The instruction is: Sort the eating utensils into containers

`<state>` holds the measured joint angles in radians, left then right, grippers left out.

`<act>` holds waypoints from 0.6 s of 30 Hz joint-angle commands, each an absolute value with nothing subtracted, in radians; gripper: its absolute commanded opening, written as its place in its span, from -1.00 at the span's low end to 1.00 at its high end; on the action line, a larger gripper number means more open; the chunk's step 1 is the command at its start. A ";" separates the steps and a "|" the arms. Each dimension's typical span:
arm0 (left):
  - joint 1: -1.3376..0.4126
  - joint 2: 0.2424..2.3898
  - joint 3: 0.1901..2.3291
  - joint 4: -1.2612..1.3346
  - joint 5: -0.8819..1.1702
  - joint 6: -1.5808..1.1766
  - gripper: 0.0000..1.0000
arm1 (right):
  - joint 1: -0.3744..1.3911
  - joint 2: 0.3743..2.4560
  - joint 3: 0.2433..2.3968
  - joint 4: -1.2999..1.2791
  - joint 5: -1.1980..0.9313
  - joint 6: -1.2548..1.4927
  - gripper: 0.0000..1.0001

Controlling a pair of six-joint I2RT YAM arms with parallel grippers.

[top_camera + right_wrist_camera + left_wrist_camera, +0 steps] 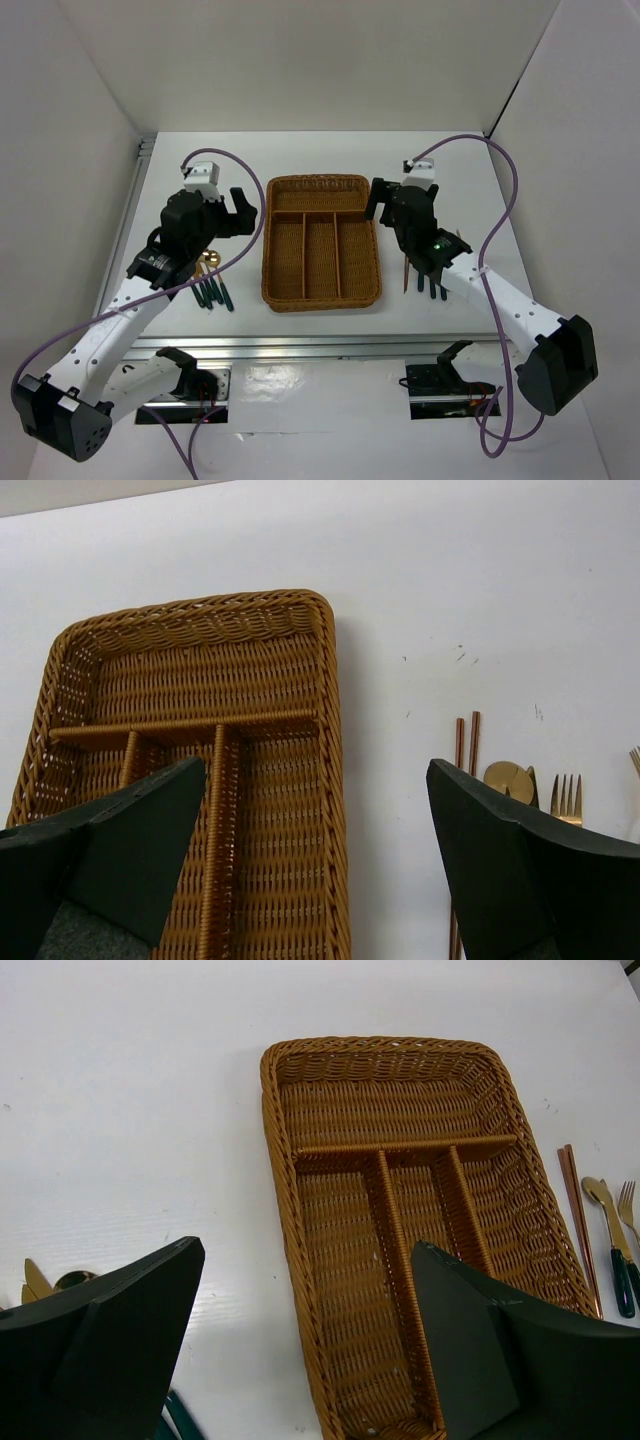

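**Utensils [213,291] outside the wicker tray [320,303]; both tools open, empty**

- One batch of dark handles lies on the white surface [320,160], left of the tray and partly under the left arm [120,320].
- The other batch lies just right of the tray: chopsticks [467,745], spoon [508,778] and fork [567,798].
- In the top view the right arm [490,290] covers most of this second batch.
- Purple cables [505,200] loop from each wrist.
- The left tool [245,212] is at the tray's far-left corner, jaws spread wide, gripping and touching nothing.
- The right tool [382,205] is at the far-right corner, equally wide, with nothing held.
- In the left wrist view a finger [100,1350] cuts off the left batch's gold heads, so I cannot tell which pieces they are.
- Handles of the right batch run out of frame.
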<state>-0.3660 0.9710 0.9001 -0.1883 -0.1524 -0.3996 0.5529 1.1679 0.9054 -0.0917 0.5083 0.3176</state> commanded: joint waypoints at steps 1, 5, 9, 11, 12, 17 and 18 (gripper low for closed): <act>-0.367 0.956 0.939 -0.164 -0.158 -0.428 1.00 | 0.558 1.138 0.917 -0.074 0.529 0.328 0.99; -0.367 0.956 0.939 -0.225 -0.236 -0.509 1.00 | 0.558 1.158 0.927 -0.071 0.518 0.328 0.99; -0.367 0.995 0.911 -0.307 -0.281 -0.606 1.00 | 0.558 1.196 0.927 -0.071 0.480 0.348 0.99; -0.367 1.046 0.911 -0.340 -0.262 -0.615 1.00 | 0.558 1.212 0.927 -0.081 0.471 0.348 0.99; -0.367 1.063 0.911 -0.382 -0.262 -0.630 1.00 | 0.558 1.212 0.927 -0.092 0.471 0.357 0.99; -0.367 1.101 0.868 -0.472 -0.366 -0.727 0.85 | 0.534 1.233 0.905 -0.088 0.477 0.370 0.99; -0.367 1.091 0.853 -0.472 -0.379 -0.750 0.83 | 0.534 1.233 0.896 -0.078 0.468 0.370 0.99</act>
